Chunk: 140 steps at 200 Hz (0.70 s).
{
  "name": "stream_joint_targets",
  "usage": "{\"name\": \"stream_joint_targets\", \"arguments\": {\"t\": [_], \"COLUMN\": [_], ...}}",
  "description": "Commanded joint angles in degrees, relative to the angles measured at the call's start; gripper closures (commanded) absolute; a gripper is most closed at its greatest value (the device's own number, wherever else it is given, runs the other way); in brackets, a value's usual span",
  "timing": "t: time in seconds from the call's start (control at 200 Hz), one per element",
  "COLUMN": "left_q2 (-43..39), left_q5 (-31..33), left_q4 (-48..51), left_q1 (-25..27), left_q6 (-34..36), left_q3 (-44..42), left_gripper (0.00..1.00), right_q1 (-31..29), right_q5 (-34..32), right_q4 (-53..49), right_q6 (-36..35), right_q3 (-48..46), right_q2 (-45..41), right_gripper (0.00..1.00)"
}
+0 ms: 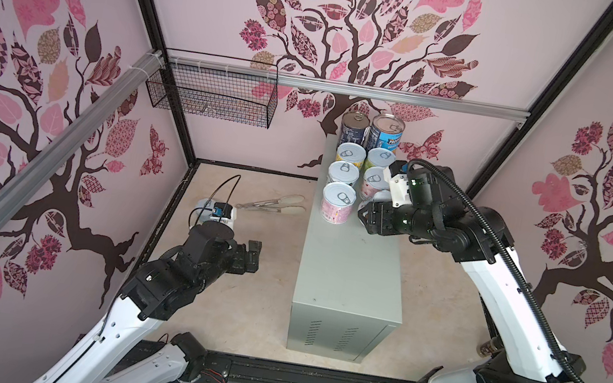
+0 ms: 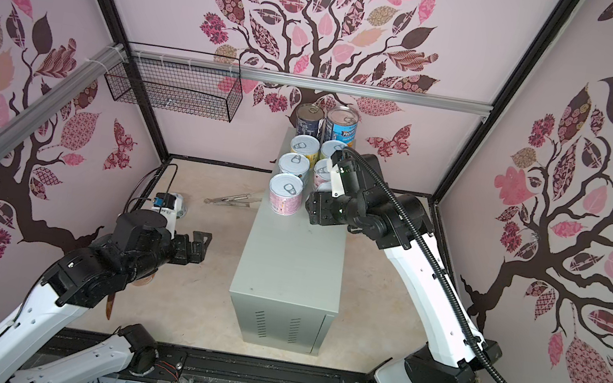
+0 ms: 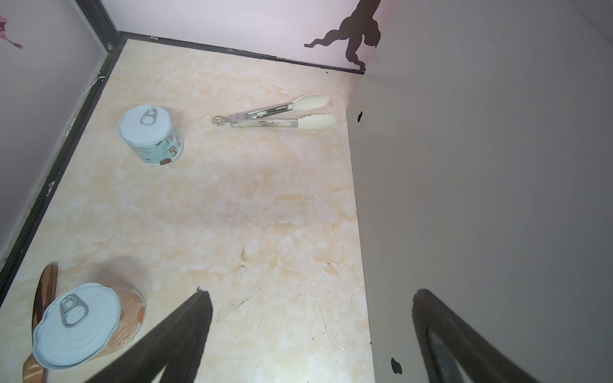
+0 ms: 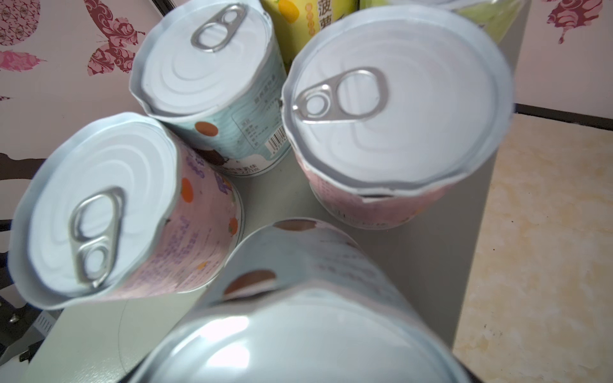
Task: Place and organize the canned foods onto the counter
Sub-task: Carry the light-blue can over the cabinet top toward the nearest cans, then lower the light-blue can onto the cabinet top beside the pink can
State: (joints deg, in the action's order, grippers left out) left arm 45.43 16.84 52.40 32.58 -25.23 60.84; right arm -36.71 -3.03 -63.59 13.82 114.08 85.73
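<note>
The counter [image 1: 349,275] is a long grey-green box. At its far end stand two tall cans [image 1: 354,129] and several short pull-tab cans [image 1: 338,202] in two rows. My right gripper [image 1: 366,215] hangs over the near end of the right-hand row, shut on a pale teal can with brown spots [image 4: 298,298]. That can fills the near part of the right wrist view; its fingers are hidden there. My left gripper [image 3: 311,331] is open and empty above the floor, beside the counter's side wall [image 3: 464,199]. On the floor are a teal can [image 3: 149,134] and an orange-labelled can [image 3: 83,325].
Metal tongs with cream tips [image 3: 275,114] lie on the floor near the counter's far left side. A brown wooden utensil [image 3: 46,291] lies next to the orange-labelled can. A black wire basket [image 1: 212,92] hangs on the rail at the back left.
</note>
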Motion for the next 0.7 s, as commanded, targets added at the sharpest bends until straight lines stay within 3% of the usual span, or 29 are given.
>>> {"name": "stream_joint_targets", "arguments": {"t": [0.0,0.12,0.695], "left_q2": [0.0,-0.07,0.26], "left_q5": [-0.39,-1.23,-1.29], "left_q4": [-2.03,-2.67,-2.15], "left_q1": [-0.61,-0.89,-1.1], "left_q6": [0.98,0.9,0.8], "left_q3": [-1.8,-2.48,-1.91], "left_gripper": [0.02,0.02,0.02], "right_q1": [-0.38,-0.33,-0.38], "right_q5": [-1.69,-1.81,-0.23], "right_q4": [2.61,3.67,7.29], "right_q6": [-0.94,-1.51,-2.73], "right_q3": [2.61,1.83,-1.38], "right_q2": [0.77,0.64,-0.31], "right_gripper": [0.38,0.31,0.17]}}
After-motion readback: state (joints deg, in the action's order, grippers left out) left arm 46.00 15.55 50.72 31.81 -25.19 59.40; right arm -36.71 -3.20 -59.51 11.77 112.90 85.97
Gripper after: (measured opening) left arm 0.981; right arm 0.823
